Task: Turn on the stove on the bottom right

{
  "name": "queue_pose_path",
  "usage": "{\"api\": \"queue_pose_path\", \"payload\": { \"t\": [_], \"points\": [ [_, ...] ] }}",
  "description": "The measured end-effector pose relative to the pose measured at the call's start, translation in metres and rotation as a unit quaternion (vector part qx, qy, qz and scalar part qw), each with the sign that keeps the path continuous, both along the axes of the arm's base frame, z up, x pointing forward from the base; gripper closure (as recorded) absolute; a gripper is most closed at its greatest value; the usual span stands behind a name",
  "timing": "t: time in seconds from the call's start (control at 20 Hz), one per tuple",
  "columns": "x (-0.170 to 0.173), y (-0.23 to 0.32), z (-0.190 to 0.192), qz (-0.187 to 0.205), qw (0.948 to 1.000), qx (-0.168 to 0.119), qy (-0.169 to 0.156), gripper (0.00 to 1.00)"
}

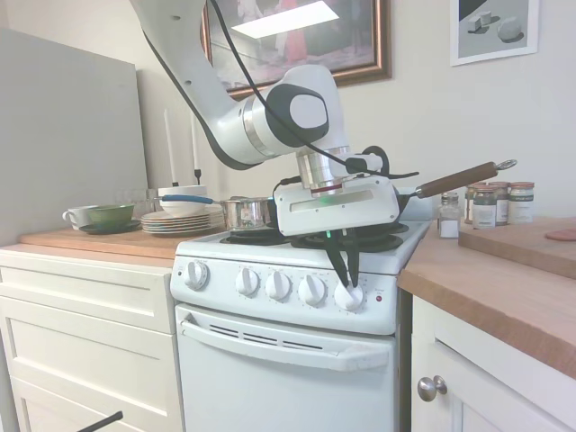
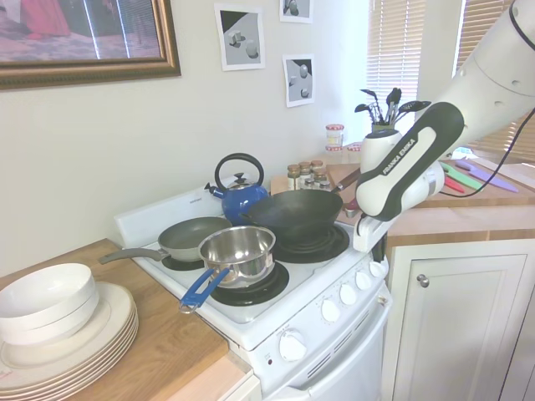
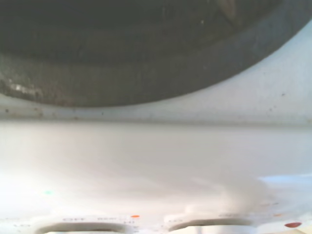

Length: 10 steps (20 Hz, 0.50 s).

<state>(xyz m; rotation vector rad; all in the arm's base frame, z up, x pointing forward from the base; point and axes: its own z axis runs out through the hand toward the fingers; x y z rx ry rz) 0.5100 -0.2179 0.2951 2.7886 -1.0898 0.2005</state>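
Stove [image 1: 297, 360] between counters | claw [image 1: 345, 290] pointing down at panel's right end | fingers seemingly clamped on rightmost knob [image 1: 348, 296], beside red light [image 1: 379, 298]; wrist view blurred

A home kitchen: stove [image 1: 288, 297], stacked plates [image 2: 75, 338], spice jars [image 1: 493, 204].

Readable lettering: "FRANKA EMIKA", white capitals running lengthwise on the black band of the robot arm [image 2: 407, 159], second exterior view. Printed markings along the stove [image 3: 146, 161] control panel's lower edge, wrist view, are too blurred to read. Spice jars' [image 1: 493, 203] labels are illegible
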Motion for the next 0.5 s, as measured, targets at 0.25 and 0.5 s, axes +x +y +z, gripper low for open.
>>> {"api": "queue_pose_path", "payload": {
  "t": [0.25, 0.5],
  "points": [
    [0.0, 0.001, 0.0, 0.0, 1.0, 0.0, 0.0, 1.0],
    [0.0, 0.012, -0.002, 0.003, 1.0, 0.004, 0.002, 1.0]
  ]
}}
